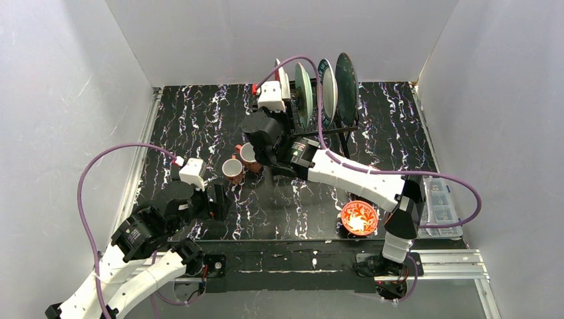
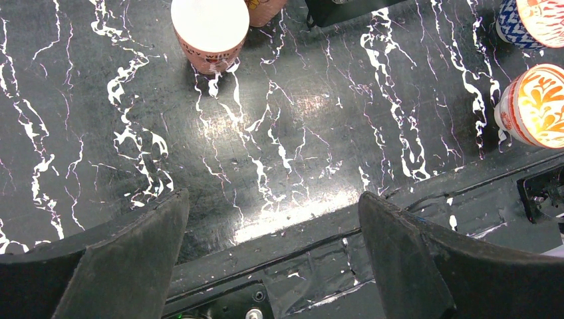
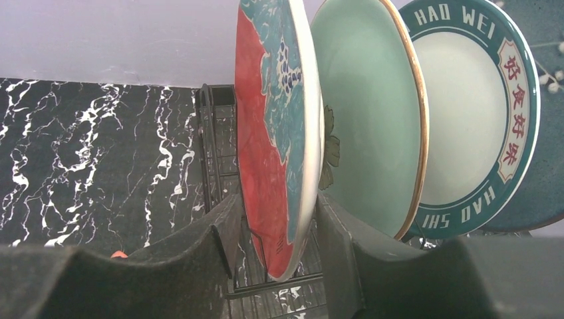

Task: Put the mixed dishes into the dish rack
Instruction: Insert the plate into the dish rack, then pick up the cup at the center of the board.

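The dish rack (image 1: pixel 344 127) stands at the back with four plates upright in its slots: red (image 3: pixel 266 153), pale green (image 3: pixel 366 113), white with a teal rim (image 3: pixel 465 113) and dark teal (image 1: pixel 346 80). My right gripper (image 3: pixel 276 219) straddles the red plate's lower edge, its fingertips (image 3: pixel 226 219) against both faces; the plate's bottom sits at a rack wire. Two terracotta mugs (image 1: pixel 232 170) (image 1: pixel 249 154) stand left of the rack, one also in the left wrist view (image 2: pixel 209 30). Two red-patterned bowls (image 2: pixel 537 106) (image 2: pixel 532 20) sit near the front. My left gripper (image 2: pixel 273 226) is open and empty.
A clear plastic box (image 1: pixel 440 206) lies at the right edge. A metal rail (image 1: pixel 439 260) runs along the front by the arm bases. White walls close in the sides and back. A purple cable (image 1: pixel 319 80) loops over the rack.
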Tool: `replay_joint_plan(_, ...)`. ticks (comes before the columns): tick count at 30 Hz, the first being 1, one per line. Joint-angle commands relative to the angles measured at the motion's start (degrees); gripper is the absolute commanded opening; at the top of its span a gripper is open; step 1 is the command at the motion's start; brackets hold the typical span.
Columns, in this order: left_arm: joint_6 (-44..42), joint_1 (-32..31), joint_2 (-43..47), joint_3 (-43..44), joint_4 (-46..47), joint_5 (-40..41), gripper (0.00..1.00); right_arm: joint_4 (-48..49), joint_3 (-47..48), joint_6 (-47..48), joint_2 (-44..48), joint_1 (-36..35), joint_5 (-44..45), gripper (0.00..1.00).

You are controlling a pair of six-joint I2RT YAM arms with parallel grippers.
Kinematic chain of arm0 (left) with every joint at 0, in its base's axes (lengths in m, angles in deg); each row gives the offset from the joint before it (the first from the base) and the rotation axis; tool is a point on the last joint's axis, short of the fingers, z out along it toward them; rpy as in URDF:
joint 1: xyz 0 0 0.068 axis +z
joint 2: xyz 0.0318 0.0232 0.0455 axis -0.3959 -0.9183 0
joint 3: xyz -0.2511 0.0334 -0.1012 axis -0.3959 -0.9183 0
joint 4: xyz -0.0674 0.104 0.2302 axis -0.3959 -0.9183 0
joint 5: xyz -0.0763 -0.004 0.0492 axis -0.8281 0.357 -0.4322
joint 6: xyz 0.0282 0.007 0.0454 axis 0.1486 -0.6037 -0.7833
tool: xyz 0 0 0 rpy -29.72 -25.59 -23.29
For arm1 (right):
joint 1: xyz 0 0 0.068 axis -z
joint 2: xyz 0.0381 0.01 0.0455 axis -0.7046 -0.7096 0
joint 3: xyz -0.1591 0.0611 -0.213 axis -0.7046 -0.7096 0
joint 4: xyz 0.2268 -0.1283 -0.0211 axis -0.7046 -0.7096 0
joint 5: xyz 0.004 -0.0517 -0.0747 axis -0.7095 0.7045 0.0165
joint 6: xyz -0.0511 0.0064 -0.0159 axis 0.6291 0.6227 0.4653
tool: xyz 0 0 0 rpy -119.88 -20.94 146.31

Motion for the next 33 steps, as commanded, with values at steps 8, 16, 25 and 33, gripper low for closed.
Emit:
replay_joint_plan(8,-0.47,-0.12,-0.06,-0.53,0.08,1.1,0.98,1.23,2.55,0.48,2.67,-1.33,-0.59,0.57)
replay_joint_plan(16,-0.47,-0.13,-0.73,-0.52,0.05,1.17,0.98,-4.93,3.41,-1.87,5.6,-1.33,-3.55,0.62)
replay_joint_plan(25,-0.38,-0.14,-1.58,-0.4,-0.08,1.95,0.98,-10.06,-0.78,-5.19,11.69,-1.33,-6.75,0.65)
replay_joint_plan(33,1.79,-0.16,-5.17,1.08,-2.07,5.39,0.98,-14.6,-7.24,-8.53,20.12,-1.34,-12.11,0.66)
